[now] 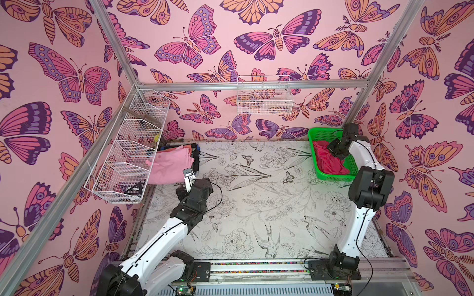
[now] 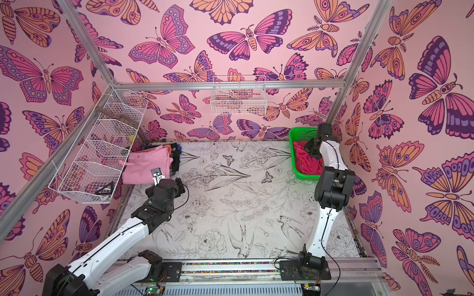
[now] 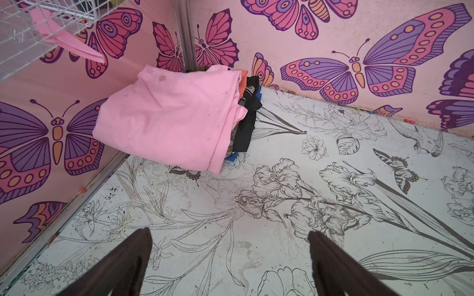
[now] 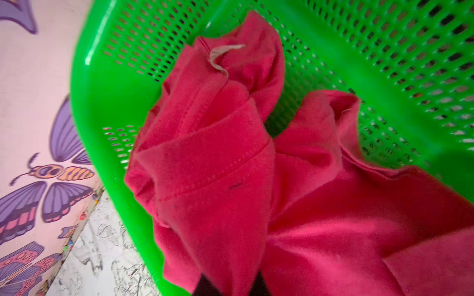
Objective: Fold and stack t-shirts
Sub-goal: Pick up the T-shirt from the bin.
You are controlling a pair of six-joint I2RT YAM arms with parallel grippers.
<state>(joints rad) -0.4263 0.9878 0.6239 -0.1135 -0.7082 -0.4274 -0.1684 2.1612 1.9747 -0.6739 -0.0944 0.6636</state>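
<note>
A crumpled crimson t-shirt (image 1: 331, 164) (image 2: 307, 161) lies in the green mesh basket (image 1: 311, 143) at the back right. My right gripper (image 1: 333, 153) reaches into the basket. In the right wrist view it (image 4: 232, 280) is shut on a fold of the crimson t-shirt (image 4: 230, 179), and the cloth hides most of the jaws. A folded light pink t-shirt (image 1: 171, 164) (image 3: 169, 118) tops a stack in the back left corner, over an orange one (image 3: 243, 84) and a dark one (image 3: 247, 128). My left gripper (image 1: 188, 176) (image 3: 228, 232) hangs open and empty over the table, just in front of the stack.
White wire baskets (image 1: 128, 153) hang along the left wall, partly over the stack, and another (image 1: 264, 94) on the back wall. A pink cloth strip (image 3: 69, 43) dangles from the wire basket. The flower-printed table (image 1: 256, 205) is walled on three sides.
</note>
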